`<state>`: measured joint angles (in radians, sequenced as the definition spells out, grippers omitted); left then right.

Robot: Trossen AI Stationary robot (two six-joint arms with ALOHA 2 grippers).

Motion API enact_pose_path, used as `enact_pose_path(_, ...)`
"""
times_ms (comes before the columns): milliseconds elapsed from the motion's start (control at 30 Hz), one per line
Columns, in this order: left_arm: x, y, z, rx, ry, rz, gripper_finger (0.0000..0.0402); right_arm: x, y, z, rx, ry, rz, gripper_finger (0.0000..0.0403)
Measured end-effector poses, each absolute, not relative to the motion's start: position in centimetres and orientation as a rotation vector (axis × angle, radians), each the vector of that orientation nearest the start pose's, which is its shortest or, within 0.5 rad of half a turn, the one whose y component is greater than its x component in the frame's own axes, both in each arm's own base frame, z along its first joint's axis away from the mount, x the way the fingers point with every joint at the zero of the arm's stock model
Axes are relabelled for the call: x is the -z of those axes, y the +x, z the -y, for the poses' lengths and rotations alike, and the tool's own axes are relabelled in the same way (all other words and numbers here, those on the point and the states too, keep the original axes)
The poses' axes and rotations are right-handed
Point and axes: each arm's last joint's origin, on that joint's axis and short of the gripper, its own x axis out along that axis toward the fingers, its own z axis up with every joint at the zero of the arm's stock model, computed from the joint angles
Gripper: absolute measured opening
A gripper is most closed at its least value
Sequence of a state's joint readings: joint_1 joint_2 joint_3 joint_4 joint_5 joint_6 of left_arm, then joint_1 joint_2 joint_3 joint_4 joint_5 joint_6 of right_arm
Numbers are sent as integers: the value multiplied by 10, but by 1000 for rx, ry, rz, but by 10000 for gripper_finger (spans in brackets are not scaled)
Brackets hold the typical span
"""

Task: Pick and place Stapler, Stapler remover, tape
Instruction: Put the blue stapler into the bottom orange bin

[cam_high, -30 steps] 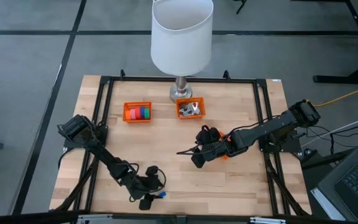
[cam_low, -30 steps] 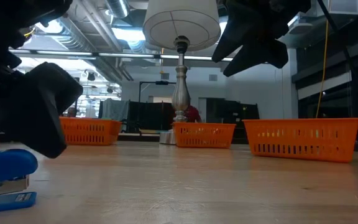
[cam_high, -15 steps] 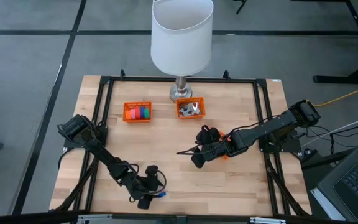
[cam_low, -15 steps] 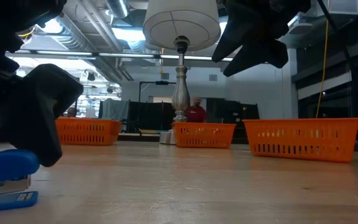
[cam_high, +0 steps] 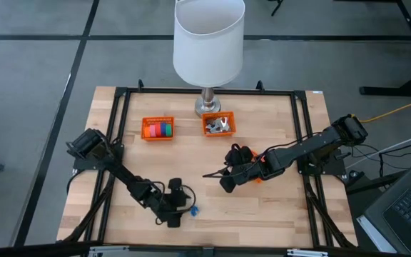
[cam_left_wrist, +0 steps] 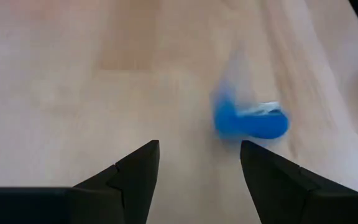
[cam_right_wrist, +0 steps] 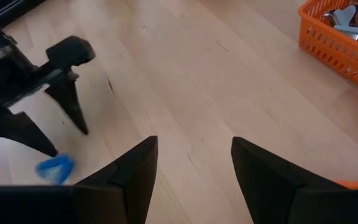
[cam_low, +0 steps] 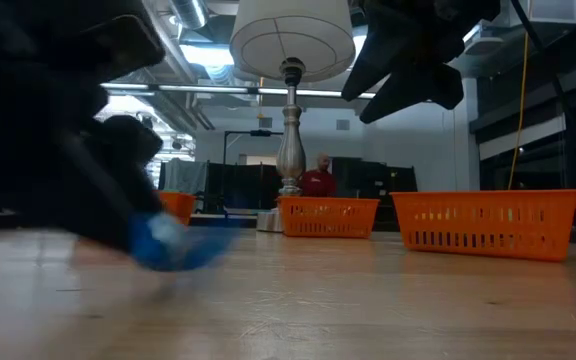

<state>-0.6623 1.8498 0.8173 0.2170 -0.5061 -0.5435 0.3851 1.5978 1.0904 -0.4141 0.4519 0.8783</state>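
Observation:
The blue stapler (cam_left_wrist: 250, 121) lies on the wood near the table's front edge, blurred, just ahead of one fingertip of my open left gripper (cam_left_wrist: 197, 143) and not between its fingers; the high view shows the stapler (cam_high: 191, 210) to the right of the left gripper (cam_high: 178, 214). Bright tape rolls (cam_high: 161, 129) sit in an orange basket (cam_high: 147, 129) at the far left. Pale silvery pieces (cam_high: 221, 124) fill a second basket. My right gripper (cam_right_wrist: 194, 140) hangs open above mid-table, holding nothing. My left gripper points slanting down at the table, one fingertip (cam_left_wrist: 250, 152) close beside the stapler's near side (cam_left_wrist: 247, 135). I cannot tell whether that finger touches the stapler. The stapler lies on the table, outside the gap between the fingers.
A lamp with a white shade (cam_high: 207, 39) stands on its metal base (cam_high: 207, 107) at the far middle. A third orange basket (cam_high: 257, 175) stands under my right arm. Bare wood lies between the two grippers.
My left gripper has swung toward the table's far side and has turned a little. The blue stapler has slid along the table the same way, away from the near edge, and it shows blurred now. The fingers' gap looks unchanged.

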Motion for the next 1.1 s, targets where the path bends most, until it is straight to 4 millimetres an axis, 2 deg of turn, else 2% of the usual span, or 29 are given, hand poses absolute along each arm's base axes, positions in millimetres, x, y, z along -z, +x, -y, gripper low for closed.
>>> enact_pose_path(167, -124, 268, 195, 150, 24, -736, 221, -225, 307, -111, 422, 441, -753, 210)
enact_pose_path(300, -128, 266, 195, 142, 111, -713, 221, -225, 306, -110, 424, 438, -758, 210)
enact_pose_path(433, -133, 272, 193, 123, 147, -637, 221, -225, 306, -110, 424, 438, -758, 211)
enact_pose_path(600, -135, 278, 193, 234, 144, -618, 221, -225, 306, -110, 424, 439, -758, 211)
enact_pose_path(733, -134, 278, 193, 279, 222, -614, 221, -225, 306, -110, 424, 438, -758, 211)
enact_pose_path(900, -129, 282, 194, 331, 316, -592, 221, -225, 306, -110, 424, 438, -758, 211)
enact_pose_path(1100, -106, 306, 199, 372, 373, -640, 221, -225, 306, -110, 424, 438, -758, 211)
